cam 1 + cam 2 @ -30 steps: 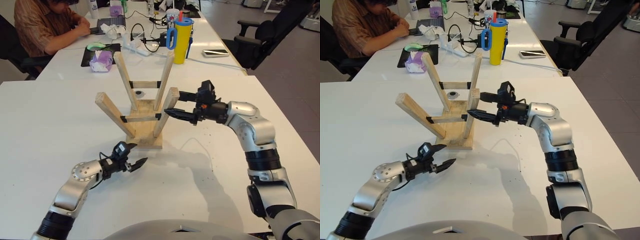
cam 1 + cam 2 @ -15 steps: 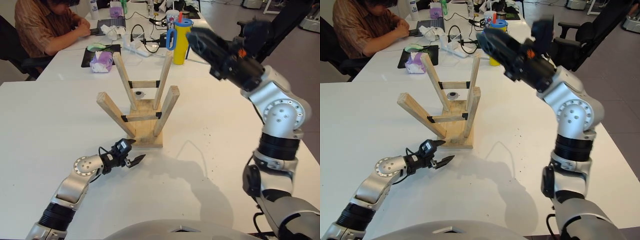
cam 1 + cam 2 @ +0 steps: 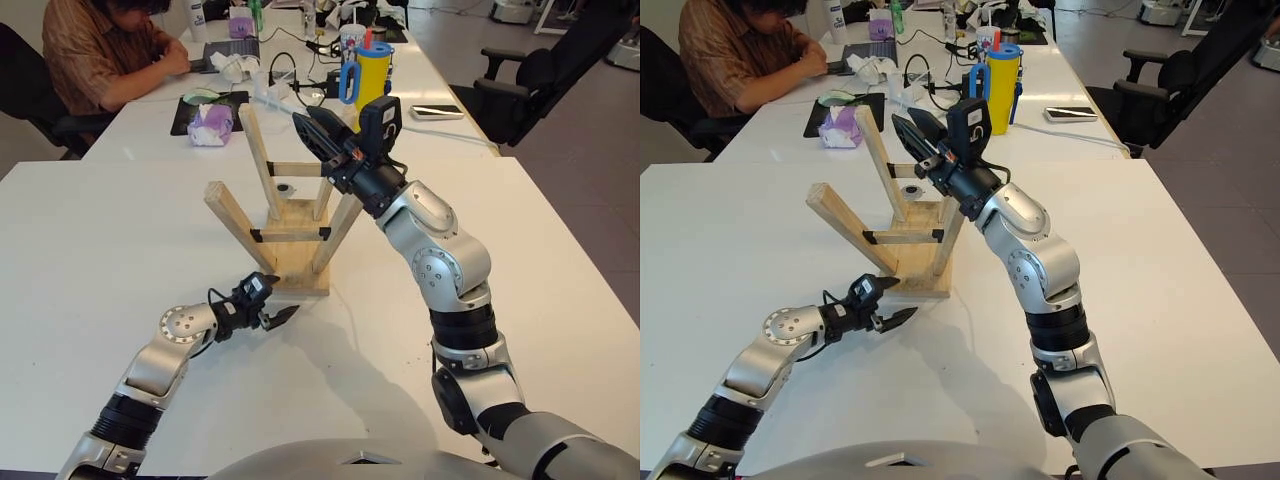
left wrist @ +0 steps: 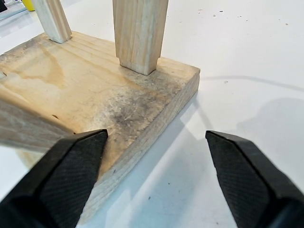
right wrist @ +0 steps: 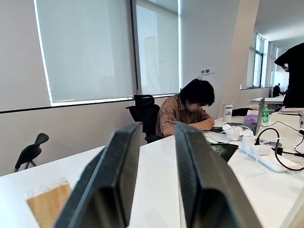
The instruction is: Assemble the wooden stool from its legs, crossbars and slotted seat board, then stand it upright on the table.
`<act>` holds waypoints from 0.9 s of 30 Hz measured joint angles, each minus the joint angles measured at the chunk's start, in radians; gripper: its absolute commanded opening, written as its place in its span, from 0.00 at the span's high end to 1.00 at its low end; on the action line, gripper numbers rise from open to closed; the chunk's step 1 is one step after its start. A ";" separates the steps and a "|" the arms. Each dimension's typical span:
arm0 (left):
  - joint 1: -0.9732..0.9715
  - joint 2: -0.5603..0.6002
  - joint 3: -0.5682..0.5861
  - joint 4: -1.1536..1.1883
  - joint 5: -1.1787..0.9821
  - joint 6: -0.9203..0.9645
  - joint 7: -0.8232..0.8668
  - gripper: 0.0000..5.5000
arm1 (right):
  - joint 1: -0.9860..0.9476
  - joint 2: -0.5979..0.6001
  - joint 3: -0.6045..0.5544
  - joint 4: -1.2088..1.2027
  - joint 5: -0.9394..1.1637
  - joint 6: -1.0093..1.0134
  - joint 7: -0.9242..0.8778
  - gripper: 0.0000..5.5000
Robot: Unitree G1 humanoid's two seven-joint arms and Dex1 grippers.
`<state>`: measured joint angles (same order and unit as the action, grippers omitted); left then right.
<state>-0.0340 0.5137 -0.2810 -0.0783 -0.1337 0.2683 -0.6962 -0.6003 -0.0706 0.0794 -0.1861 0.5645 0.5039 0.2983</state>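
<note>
Right pincer (image 3: 304, 117) among upturned stool (image 3: 300, 275) legs; yellow bottle (image 3: 372, 78) behind.

Your right hand (image 3: 306, 120) was straddling the right-side leg of the stool (image 3: 290, 235) a second ago. It then swung way up and out toward the far right corner of the bench. Now it's come back in over the upturned legs, pointing toward the far left corner, with a narrower gap between the fingers than before. Your left hand (image 3: 285, 294) crept a touch closer to the near corner of the seat board (image 3: 297, 270). The head camera shifted a little too.
</note>
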 measured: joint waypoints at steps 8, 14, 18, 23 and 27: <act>-0.006 -0.036 -0.005 0.016 0.001 -0.002 0.038 0.30 | -0.256 -0.074 -0.255 -0.114 0.249 0.054 -0.012 0.77; -0.003 -0.044 -0.003 0.005 -0.003 -0.009 0.059 0.30 | 0.054 -0.079 -0.034 -0.084 0.088 0.102 -0.091 0.77; -0.003 -0.043 -0.002 0.017 -0.002 -0.004 0.060 0.30 | 0.107 -0.143 0.021 -0.111 0.031 0.061 -0.090 0.77; -0.016 -0.051 -0.012 0.052 0.007 0.005 0.063 0.30 | 0.102 -0.129 0.022 -0.040 0.033 0.073 -0.087 0.77; -0.045 -0.070 -0.023 0.071 0.016 0.005 0.063 0.30 | 0.019 -0.099 -0.083 0.012 0.100 0.096 -0.078 0.77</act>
<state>-0.0793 0.4440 -0.3037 -0.0073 -0.1179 0.2731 -0.6330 -0.5817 -0.1695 -0.0040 -0.1742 0.6643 0.6000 0.2199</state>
